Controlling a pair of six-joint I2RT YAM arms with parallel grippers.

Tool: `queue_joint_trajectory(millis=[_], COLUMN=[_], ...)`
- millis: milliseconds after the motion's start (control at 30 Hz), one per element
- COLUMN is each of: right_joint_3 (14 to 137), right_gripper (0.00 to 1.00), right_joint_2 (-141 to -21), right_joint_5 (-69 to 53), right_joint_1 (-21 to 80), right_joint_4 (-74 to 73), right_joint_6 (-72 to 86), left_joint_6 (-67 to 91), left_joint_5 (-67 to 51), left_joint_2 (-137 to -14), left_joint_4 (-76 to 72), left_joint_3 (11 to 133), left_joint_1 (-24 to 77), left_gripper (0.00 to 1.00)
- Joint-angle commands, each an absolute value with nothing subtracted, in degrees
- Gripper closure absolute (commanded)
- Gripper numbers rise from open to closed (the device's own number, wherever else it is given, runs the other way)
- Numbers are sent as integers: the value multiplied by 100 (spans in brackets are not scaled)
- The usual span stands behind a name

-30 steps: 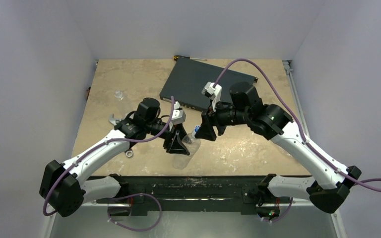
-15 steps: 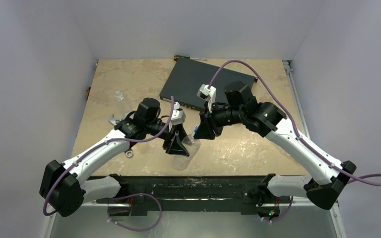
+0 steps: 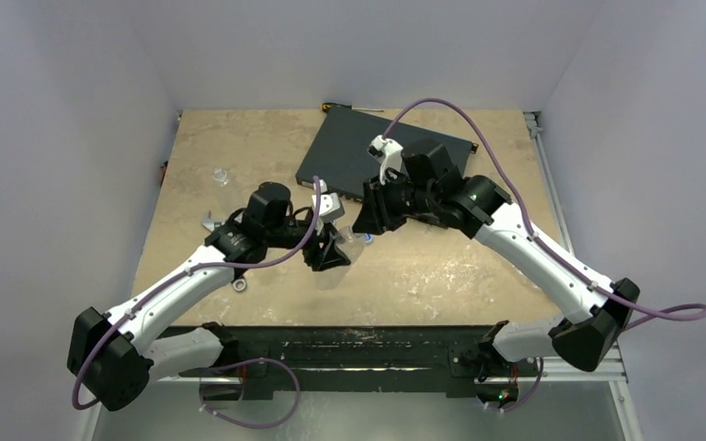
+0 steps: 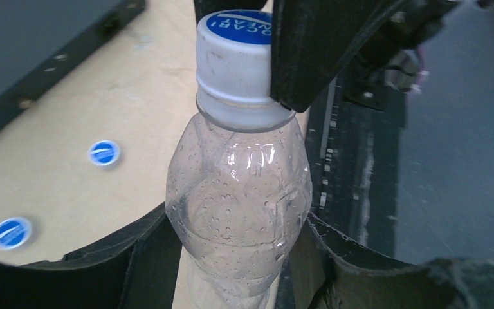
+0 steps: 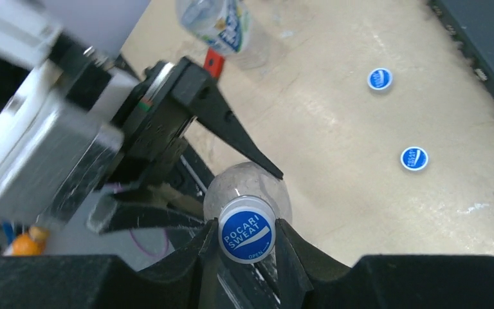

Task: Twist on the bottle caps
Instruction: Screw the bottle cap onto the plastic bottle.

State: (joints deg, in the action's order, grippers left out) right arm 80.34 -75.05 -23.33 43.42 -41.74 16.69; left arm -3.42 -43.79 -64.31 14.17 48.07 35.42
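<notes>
Left hand (image 3: 329,254) grasps bottle (image 4: 238,193) by body, held over worktop (image 3: 239,147) middle, toward near edge. Bottle long axis points from left hand straight at right hand (image 5: 246,233). Right hand clenched on cap (image 4: 231,45) seated on neck, apparently placed for twist.

My left arm (image 3: 175,289) and right arm (image 3: 533,257): white shells, black joint housings. Black shoulder blocks (image 3: 106,354) at 7 and 5 o'clock in the overhead view. Purple cable (image 3: 460,115) loops off each arm. Green light (image 3: 461,195) on my right elbow housing. White camera box (image 3: 384,152) on each wrist. Fingers (image 5: 231,132) matte black, wedge-shaped, tapering to points.
</notes>
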Motion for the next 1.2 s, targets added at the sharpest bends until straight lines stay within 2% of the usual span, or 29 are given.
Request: queue_joint_trajectory(millis=[0,233,400,433,533,633,733,867,1000,1167], right_joint_3=[8446,8470,8688,8756,9016,9276,9398,9207,8768,8286], right_gripper=[98,100,100,98,79,47,20,2,2,7], right_joint_2=[-7921,-8630,-9102,-9153,-9132,-8854,-8489,-7821,-7146,-6587], right_joint_5=[-1649,-1292,-1182,-1199,-1279,-916,-720,-643,-455,-1393], right_joint_1=[4462,4457,4458,4456,4456,4381,4191,3857,3797,3804], right_joint_4=[-4538,-3911,-3631,-3618,-3630,-3767,-3928,-4017,-4004,-3983], right_joint_6=[3100,4383,4879,4912,4892,4673,4388,3959,3156,1750], left_joint_6=[-127,-1062,-1285,-1305,-1303,-1216,-1009,-608,-379,-107], left_joint_5=[-1876,273,812,812,746,644,172,-1304,-2939,-4800], left_joint_2=[-6098,-6059,-6161,-6161,-6153,-6088,-6041,-6036,-6041,-6265], left_joint_4=[105,-1049,-1473,-1487,-1093,-615,-133,382,562,546], left_joint_3=[5006,4922,4812,4793,4826,4824,4825,4868,4854,4876], left_joint_1=[3562,4640,4806,4809,4812,4787,4611,4072,3583,3359], left_gripper=[100,100,100,100,100,100,100,100,100,100])
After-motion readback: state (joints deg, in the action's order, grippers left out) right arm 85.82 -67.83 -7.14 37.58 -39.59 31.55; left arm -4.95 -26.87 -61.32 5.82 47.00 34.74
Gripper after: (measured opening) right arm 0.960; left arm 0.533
